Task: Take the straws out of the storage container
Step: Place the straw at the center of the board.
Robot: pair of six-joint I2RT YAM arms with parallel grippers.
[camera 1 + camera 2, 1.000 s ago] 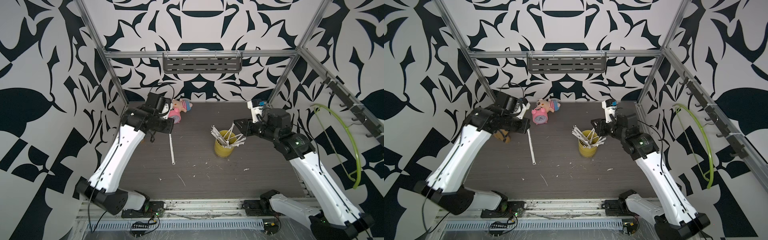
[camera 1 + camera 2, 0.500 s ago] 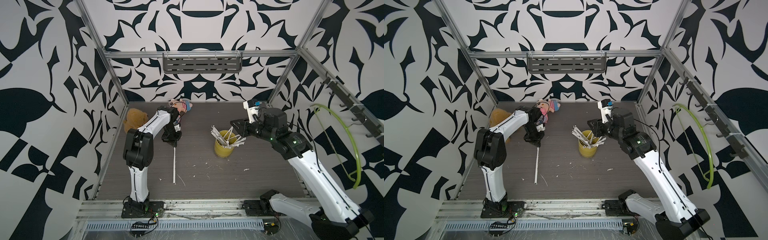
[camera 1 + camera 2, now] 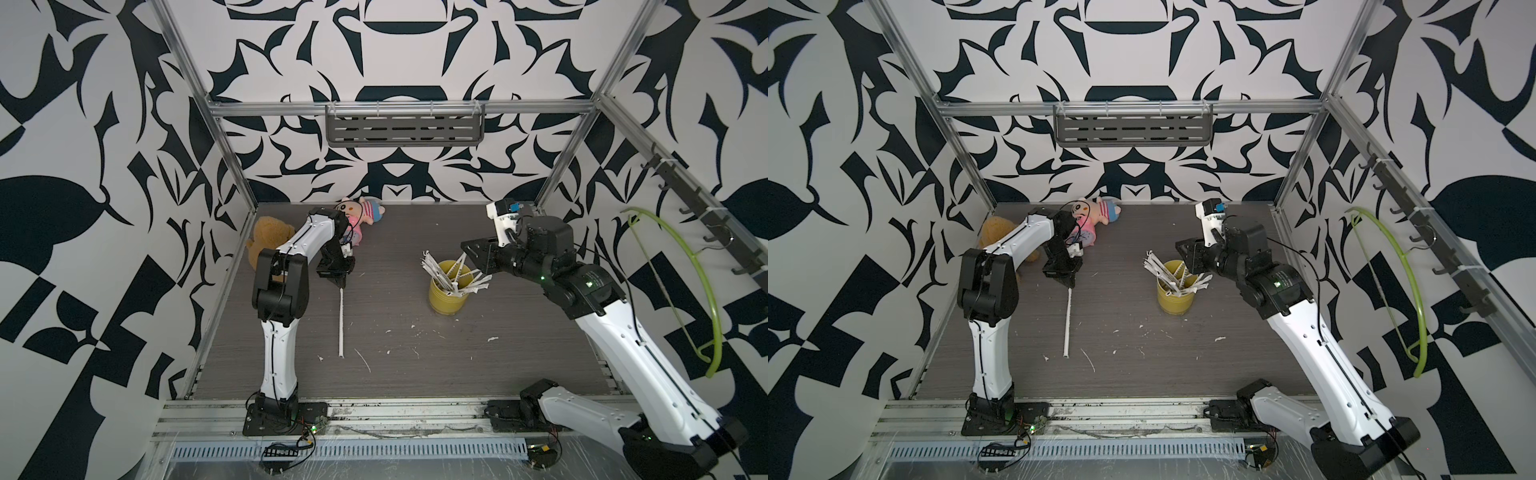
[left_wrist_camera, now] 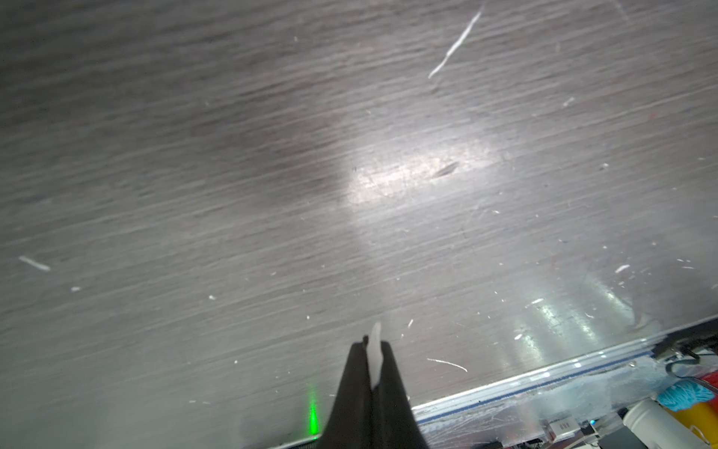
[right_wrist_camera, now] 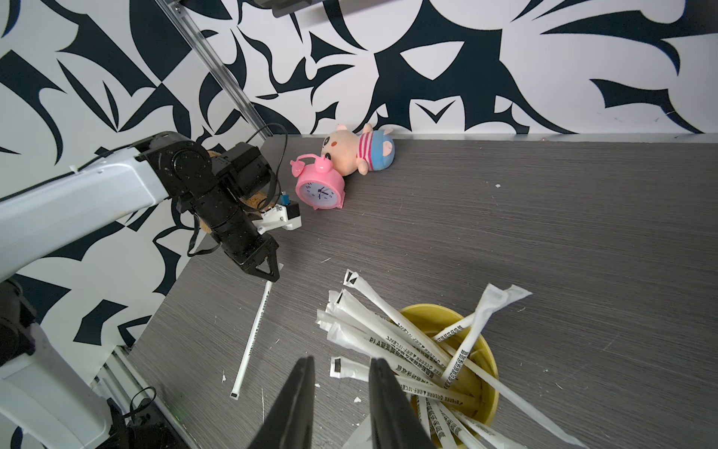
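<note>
The storage container, a yellow cup (image 3: pixel 446 301) (image 3: pixel 1174 303) (image 5: pixel 487 373), stands mid-table with several wrapped straws (image 3: pixel 444 272) (image 3: pixel 1173 274) (image 5: pixel 408 342) fanning out of its mouth. One more straw (image 3: pixel 341 324) (image 3: pixel 1067 320) (image 5: pixel 254 334) stretches over the table toward the front, its far end pinched in my left gripper (image 3: pixel 340 284) (image 3: pixel 1069 284) (image 4: pixel 373 342) (image 5: pixel 272 274), which is shut on it. My right gripper (image 3: pixel 471 253) (image 3: pixel 1185 253) (image 5: pixel 342 369) hovers open at the cup's rim, just above the straw tips, holding nothing.
A pink alarm clock (image 5: pixel 320 190), a striped plush doll (image 3: pixel 365 208) (image 3: pixel 1100 210) and a brown plush (image 3: pixel 268 237) lie at the back left, behind my left arm. White scraps (image 3: pixel 361 359) dot the table front. A green hanger (image 3: pixel 702 291) hangs on the right wall.
My left arm has folded back and lowered, pulling the single straw toward the table's front. My right gripper has edged left, closer over the cup, its opening unchanged.
</note>
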